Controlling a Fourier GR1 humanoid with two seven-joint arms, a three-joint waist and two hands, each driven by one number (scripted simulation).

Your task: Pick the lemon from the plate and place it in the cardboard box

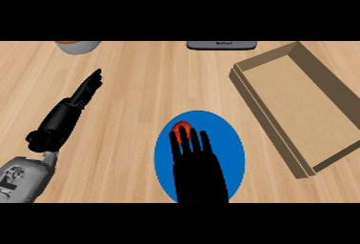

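Pale wooden planks make up the desk [141, 95], their grain running up and down the view. At the top edge, left of the middle, sits a round pale cup [77, 46] with something orange-brown inside, only partly in view. Below it the left robot hand [84, 90] lies over the bare desk, fingers straight and held together, pointing away toward the top and holding nothing. Near the middle, at the lower edge, a blue plate [228, 143] lies on the desk. The right robot hand [193, 157] is spread above it, fingers straight and slightly fanned, released rather than clenched. Under its fingertips lies a small red-orange fruit, the lemon [181, 127], on the plate's upper part and partly hidden by the fingers. At the top edge, a dark grey device [220, 45] shows in part. To the right lies the open cardboard box [337, 95], tilted diagonally, well apart from the plate.
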